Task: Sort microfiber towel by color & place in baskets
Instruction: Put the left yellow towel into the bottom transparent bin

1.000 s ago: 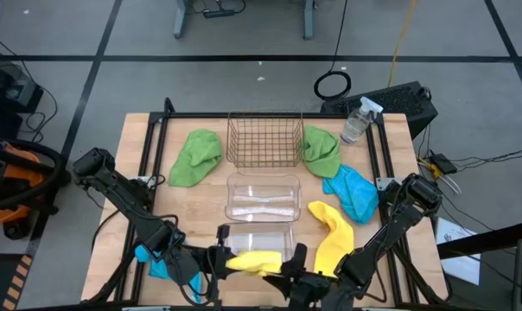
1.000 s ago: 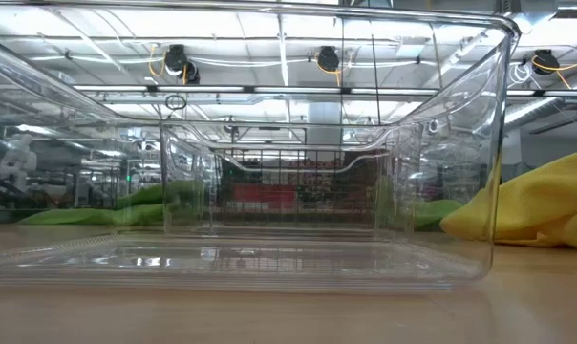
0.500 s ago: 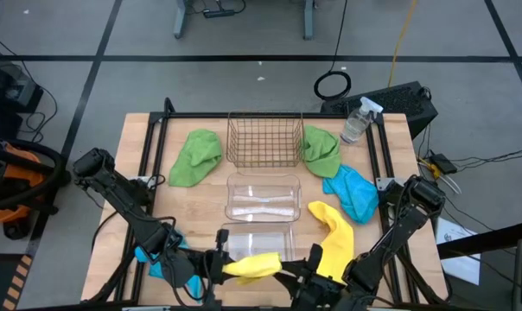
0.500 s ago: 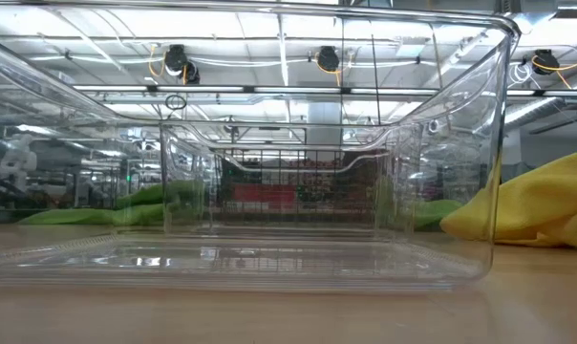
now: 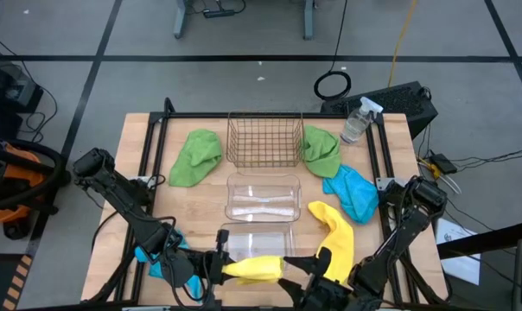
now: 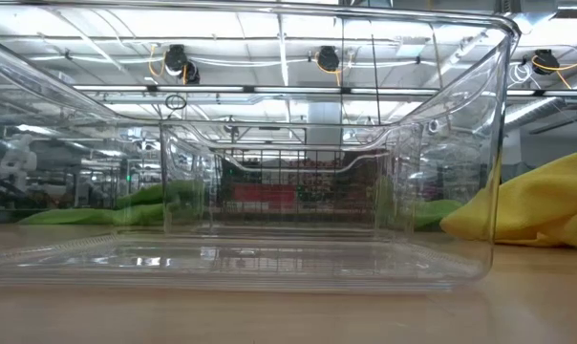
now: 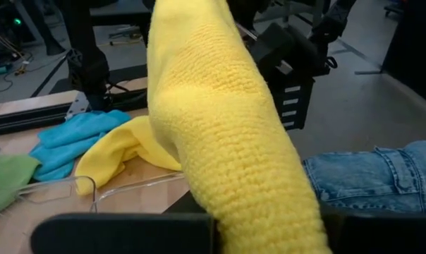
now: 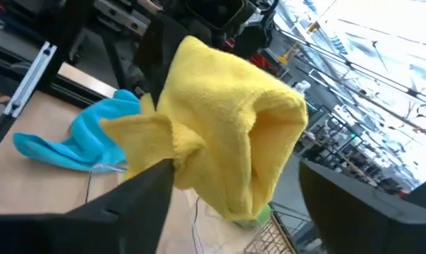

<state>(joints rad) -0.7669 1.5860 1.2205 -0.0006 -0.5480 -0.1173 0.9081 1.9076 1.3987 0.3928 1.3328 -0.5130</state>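
The bright yellow microfiber towel [image 5: 254,268] hangs above the near edge of the table [image 5: 205,207], just in front of the near clear plastic basket [image 5: 257,237]. My left fingers [image 7: 121,233] are clenched on one end of it. My right fingers [image 8: 139,194] stand released and spread wide, one on each side of the towel's free end, not pinching it.

Positions of the other items:
- second yellow towel [image 5: 334,231]: on the table, right of the near clear basket
- sky blue towel [image 5: 352,192]: just beyond the second yellow towel and to its right
- second sky blue towel [image 5: 147,257]: near my left arm, partly hidden
- two bright green towels [image 5: 196,157] [image 5: 321,151]: one on each side of the copper wire mesh basket [image 5: 263,138]
- second clear plastic basket [image 5: 263,197]: between the wire basket and the near one
- clear spray bottle [image 5: 356,121]: far right corner
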